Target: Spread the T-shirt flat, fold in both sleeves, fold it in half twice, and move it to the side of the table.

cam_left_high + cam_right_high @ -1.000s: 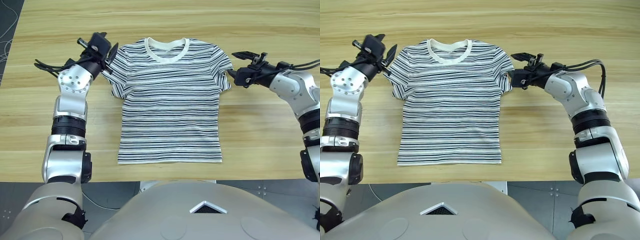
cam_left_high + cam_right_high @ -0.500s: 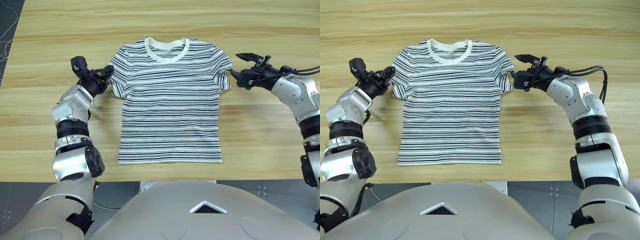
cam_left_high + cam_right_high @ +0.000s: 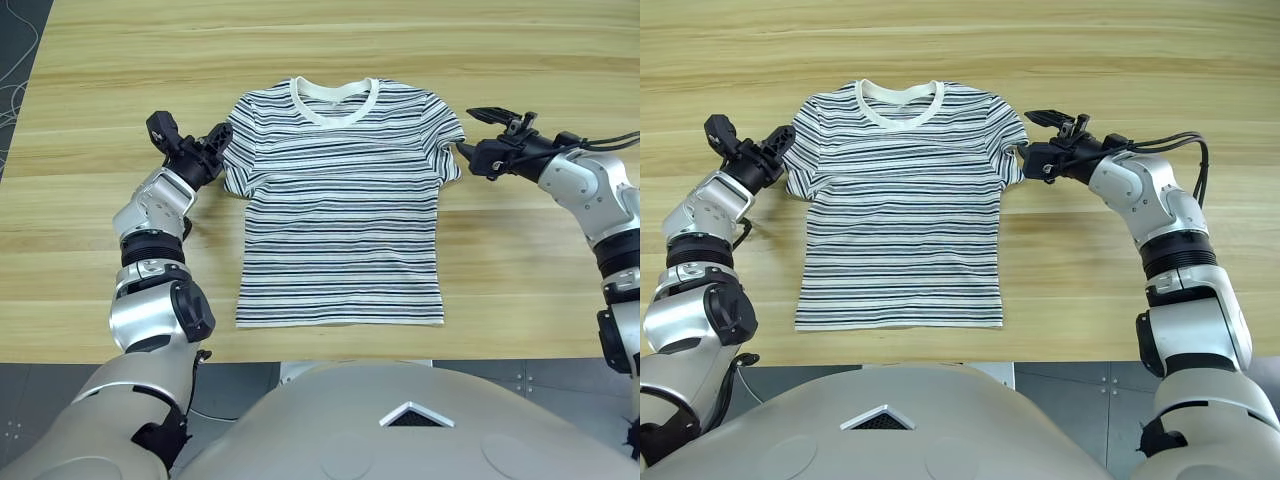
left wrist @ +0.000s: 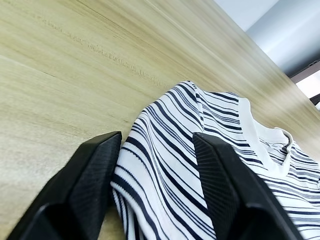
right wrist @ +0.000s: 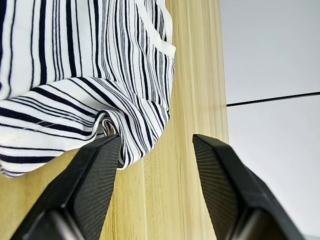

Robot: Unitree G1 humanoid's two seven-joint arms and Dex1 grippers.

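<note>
In the head view, the striped T-shirt (image 3: 340, 200) lies spread flat, front up, on the wooden table (image 3: 520, 270), with its white collar (image 3: 335, 95) on the side away from the robot. The left gripper (image 3: 190, 140) sits just beside the T-shirt's left sleeve (image 3: 232, 160), fingers parted. The right gripper (image 3: 478, 132) sits just beside the right sleeve (image 3: 448, 150), also parted.

In the left wrist view, the black fingers (image 4: 85, 185) stand spread, gripping nothing. The left sleeve's hem lies between them.

In the right wrist view, the fingers (image 5: 92, 185) are apart and empty. The rumpled hem of the right sleeve reaches one finger, while the other is off the T-shirt over bare wood. Whether cloth and finger touch cannot be told.
</note>
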